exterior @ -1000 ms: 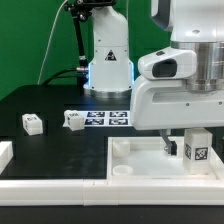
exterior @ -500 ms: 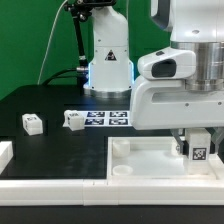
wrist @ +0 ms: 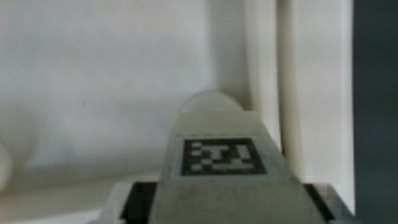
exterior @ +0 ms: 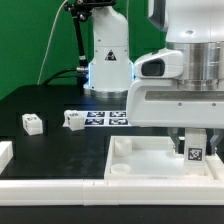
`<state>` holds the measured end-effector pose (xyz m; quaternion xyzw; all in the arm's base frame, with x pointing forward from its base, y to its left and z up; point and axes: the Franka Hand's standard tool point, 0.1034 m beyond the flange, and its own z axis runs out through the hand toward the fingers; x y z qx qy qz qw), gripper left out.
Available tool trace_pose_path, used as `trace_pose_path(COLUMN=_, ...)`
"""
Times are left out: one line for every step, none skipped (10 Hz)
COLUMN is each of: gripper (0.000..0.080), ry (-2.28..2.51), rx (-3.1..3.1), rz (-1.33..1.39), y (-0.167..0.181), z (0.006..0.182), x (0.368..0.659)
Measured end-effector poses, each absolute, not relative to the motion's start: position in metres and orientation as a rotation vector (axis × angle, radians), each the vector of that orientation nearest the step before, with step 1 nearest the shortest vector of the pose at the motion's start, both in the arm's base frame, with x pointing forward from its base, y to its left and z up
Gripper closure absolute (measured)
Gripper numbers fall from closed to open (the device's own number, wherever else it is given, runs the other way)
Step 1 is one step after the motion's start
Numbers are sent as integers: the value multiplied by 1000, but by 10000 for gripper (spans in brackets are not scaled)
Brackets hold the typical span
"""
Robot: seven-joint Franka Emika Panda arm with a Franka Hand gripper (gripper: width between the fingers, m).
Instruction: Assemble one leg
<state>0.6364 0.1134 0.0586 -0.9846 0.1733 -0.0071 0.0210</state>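
- On the far left of the exterior view I see a loose leg (exterior: 32, 124) lying on the black table (exterior: 60, 150), well apart from the work; I leave it alone.
- Just to its right, a second loose leg (exterior: 72, 119) sits touching the left end of the marker board (exterior: 108, 118). Neither is in my way.
- Nearer me, the large white panel (exterior: 140, 165) lies at the front right of the table, with a raised corner socket (exterior: 121, 148) on its left side.
- At the right, the gripper (exterior: 196, 150) hangs low over the panel's right part, pinching the leg (exterior: 196, 153) I am fitting; its tag faces the exterior camera.
- In the wrist view the same leg (wrist: 221, 140) stands between the fingers (wrist: 143, 200), tip pointing away from the camera toward the white panel (wrist: 89, 90) beyond.
- My judgement: the step in hand is screwing this leg into its socket on the panel's right side. I cannot see that socket, so I cannot tell how far the tip is already in.
- To do it well I would keep the leg upright, turn it about its axis, then let go, turn back and grip again.
- The risk I watch for is a tilted leg jamming in the socket or shoving the panel sideways.
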Motion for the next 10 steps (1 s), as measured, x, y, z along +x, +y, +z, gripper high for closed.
trace_pose_path(gripper=512, ry=702, rx=-3016, rz=-26, y=116, z=59, x=637)
trace_pose_path(gripper=512, ry=895, rx=-2961, rz=-33, y=118, z=59, x=637)
trace_pose_path(gripper=512, ry=1052, rx=-2907, rz=-33, y=119, z=58, x=637)
trace_pose_path(gripper=512, ry=1186, rx=-2855, rz=-30, y=119, z=58, x=637)
trace_pose_path(gripper=512, ry=1324, rx=-2793, rz=-26, y=119, z=58, x=637)
trace_pose_path(gripper=512, ry=1477, rx=-2715, rz=-22, y=119, z=58, x=637)
trace_pose_path(gripper=512, ry=1615, rx=-2635, rz=-19, y=120, z=58, x=637)
trace_pose_path(gripper=512, ry=1750, rx=-2543, rz=-15, y=120, z=59, x=637)
trace_pose_path(gripper=512, ry=1938, rx=-2383, rz=-4, y=121, z=58, x=637)
trace_pose_path(gripper=512, ry=2071, rx=-2254, rz=4, y=121, z=58, x=637)
